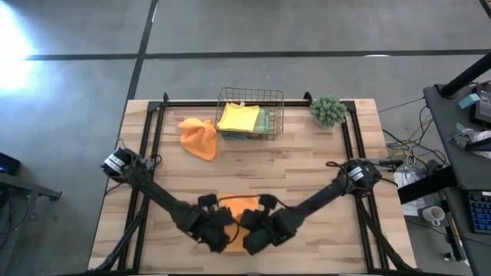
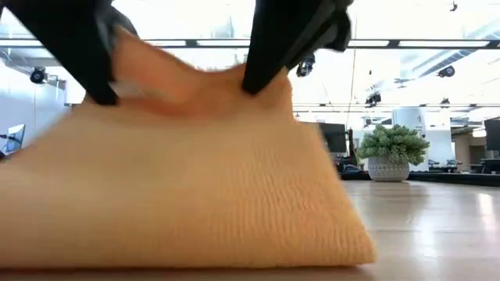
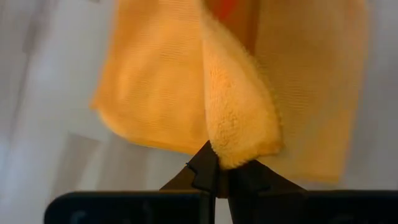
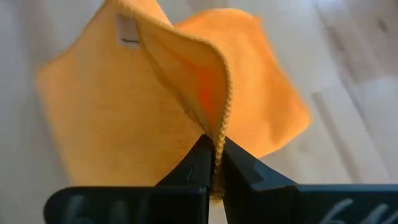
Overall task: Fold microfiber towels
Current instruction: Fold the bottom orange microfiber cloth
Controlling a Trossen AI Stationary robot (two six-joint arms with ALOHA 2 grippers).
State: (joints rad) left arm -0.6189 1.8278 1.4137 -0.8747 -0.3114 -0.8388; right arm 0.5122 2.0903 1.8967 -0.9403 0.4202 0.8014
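An orange microfiber towel [image 1: 240,207] lies near the table's front edge at the middle, and it fills the low view [image 2: 180,195]. My left gripper [image 1: 224,234] and my right gripper [image 1: 247,236] stand close together over its near part, each shut on it. A white label [image 4: 127,31] shows near one edge of the towel. A second orange towel [image 1: 198,136] lies crumpled on the table left of a wire basket [image 1: 250,96]. In the basket lies a yellow towel [image 1: 238,116] on top of greenish ones. My left gripper pinches a folded-over lobe of the orange towel [image 3: 239,140] between its two fingers [image 3: 205,168], slanting down from above. The lobe is raised, while the towel's lower part rests on the table. My right gripper pinches the towel's hemmed edge [image 4: 217,140] between its two fingers [image 4: 198,163], slanting down from above. That edge is raised into a peak [image 2: 234,78], and the cloth below it slopes down onto the table.
A small green plant in a pot [image 1: 328,111] stands at the far right corner, right of the basket. Bare wood lies between the held towel and the basket. Black frame rails [image 1: 149,130] run along the table's left and right sides.
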